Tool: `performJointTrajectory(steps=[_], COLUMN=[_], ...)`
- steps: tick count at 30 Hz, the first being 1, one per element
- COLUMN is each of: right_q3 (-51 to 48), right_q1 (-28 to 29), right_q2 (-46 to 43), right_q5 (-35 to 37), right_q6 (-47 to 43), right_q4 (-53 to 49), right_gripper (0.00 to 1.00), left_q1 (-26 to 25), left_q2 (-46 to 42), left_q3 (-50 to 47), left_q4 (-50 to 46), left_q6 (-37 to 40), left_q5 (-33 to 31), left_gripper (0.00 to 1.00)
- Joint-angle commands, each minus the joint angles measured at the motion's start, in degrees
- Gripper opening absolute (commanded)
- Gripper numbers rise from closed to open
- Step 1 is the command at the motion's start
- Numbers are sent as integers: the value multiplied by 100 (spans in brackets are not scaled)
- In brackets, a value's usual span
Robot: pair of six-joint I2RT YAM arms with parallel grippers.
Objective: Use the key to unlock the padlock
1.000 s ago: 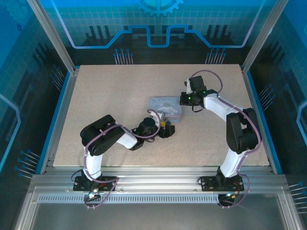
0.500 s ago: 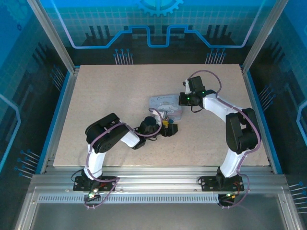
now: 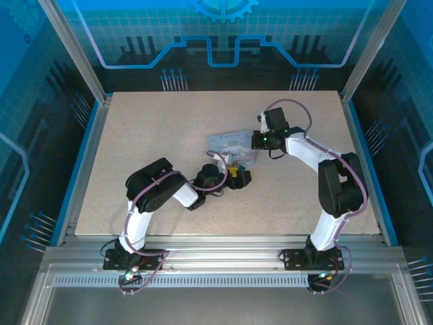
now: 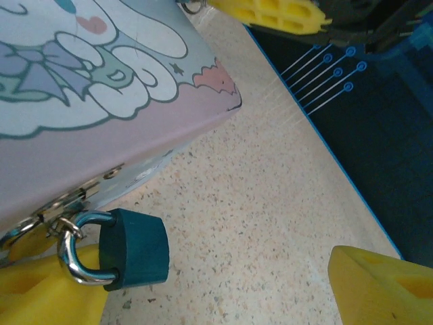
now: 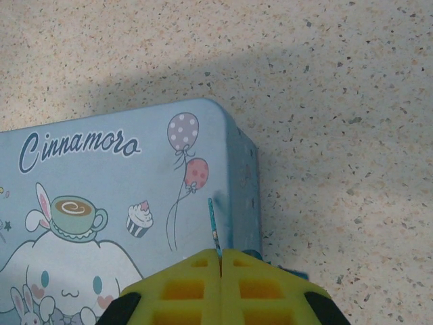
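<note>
The padlock point(image 4: 135, 249) has a teal body and a silver shackle point(image 4: 71, 254), and hangs from the hasp of the pale blue cartoon tin point(image 4: 101, 101). It is right beside one yellow finger point(image 4: 47, 294) of my left gripper point(image 4: 216, 298), which is open with its other finger point(image 4: 382, 284) far to the right. My right gripper point(image 5: 221, 256) is shut on the key point(image 5: 214, 223), whose thin blade sticks out over the tin's lid point(image 5: 101, 176) near its corner. In the top view the left gripper point(image 3: 238, 177) is at the tin's point(image 3: 233, 145) near side and the right gripper point(image 3: 260, 140) at its right end.
The speckled beige table point(image 3: 149, 135) has open room to the left, behind and right of the tin. A blue rail runs along the table's right edge point(image 4: 318, 135). The right gripper's yellow fingers point(image 4: 270, 13) show at the top of the left wrist view.
My left gripper has moved up toward the tin's near side and opened wider. The tin has turned slightly. The right gripper has shifted a little to the left, still shut on the key.
</note>
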Motion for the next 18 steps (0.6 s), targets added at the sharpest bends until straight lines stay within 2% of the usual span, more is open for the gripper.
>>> performJointTrajectory(steps=[1, 5, 7, 9, 12, 18], right_q3=[-54, -61, -45, -29, -22, -47], right_q1=[107, 107, 100, 111, 110, 129], right_q2=[22, -1, -12, -8, 1, 13], right_q5=[-69, -52, -50, -50, -64, -61], right_q6=[-70, -90, -90, -97, -89, -91], right_q4=[24, 8, -6, -20, -21, -11], right_gripper=[0, 0, 0, 0, 0, 0], left_q1=[53, 53, 56, 53, 60, 52], left_q2=[238, 174, 101, 24, 23, 184], left_q3=[89, 93, 92, 66, -8, 199], left_q4=[89, -331, -652, -867, -694, -710], left_q6=[-215, -238, -264, -275, -250, -294], left_q5=[33, -240, -406, -568, -679, -469], left_gripper=[84, 74, 72, 74, 74, 78])
